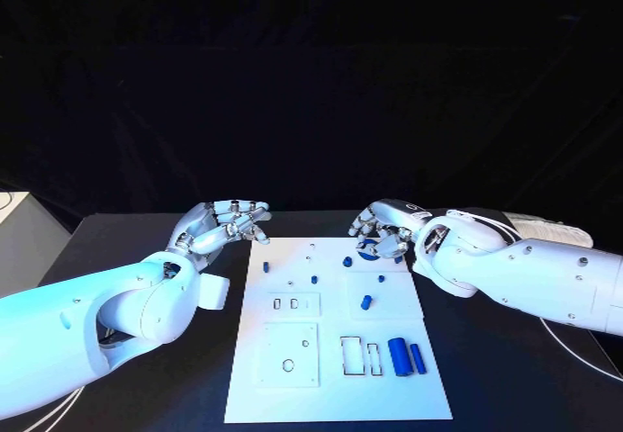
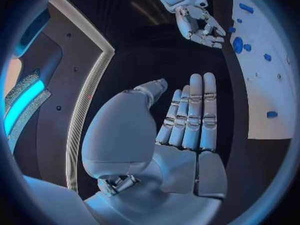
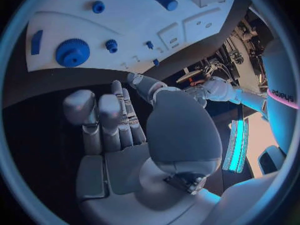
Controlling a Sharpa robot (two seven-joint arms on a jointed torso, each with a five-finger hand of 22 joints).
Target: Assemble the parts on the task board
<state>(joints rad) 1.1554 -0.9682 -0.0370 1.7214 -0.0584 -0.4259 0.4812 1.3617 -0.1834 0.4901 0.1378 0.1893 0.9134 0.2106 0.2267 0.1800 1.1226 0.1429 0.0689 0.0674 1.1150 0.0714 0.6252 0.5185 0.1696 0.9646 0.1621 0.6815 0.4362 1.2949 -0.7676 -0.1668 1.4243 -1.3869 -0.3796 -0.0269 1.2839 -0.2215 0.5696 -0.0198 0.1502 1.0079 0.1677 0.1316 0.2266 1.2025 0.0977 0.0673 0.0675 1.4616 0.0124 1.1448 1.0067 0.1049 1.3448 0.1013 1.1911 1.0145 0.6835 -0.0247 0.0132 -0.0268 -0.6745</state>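
The white task board (image 1: 331, 360) lies in the middle of the black table. Near its far edge sit a blue gear (image 1: 370, 254) and two small blue pegs (image 1: 265, 266) (image 1: 347, 261). A short blue cylinder (image 1: 366, 301) rests mid-board, and two longer blue cylinders (image 1: 406, 357) lie side by side near the front right. My left hand (image 1: 228, 223) hovers off the board's far left corner, fingers apart, holding nothing (image 2: 181, 130). My right hand (image 1: 385, 229) hangs just beyond the gear, also holding nothing (image 3: 119, 130). The right wrist view shows the gear (image 3: 72, 52) ahead of its fingertips.
The board has rectangular recesses (image 1: 361, 355) and small holes across its front half. A white object (image 1: 16, 220) stands at the table's far left edge. A thin cable (image 1: 572, 346) runs along the table on the right.
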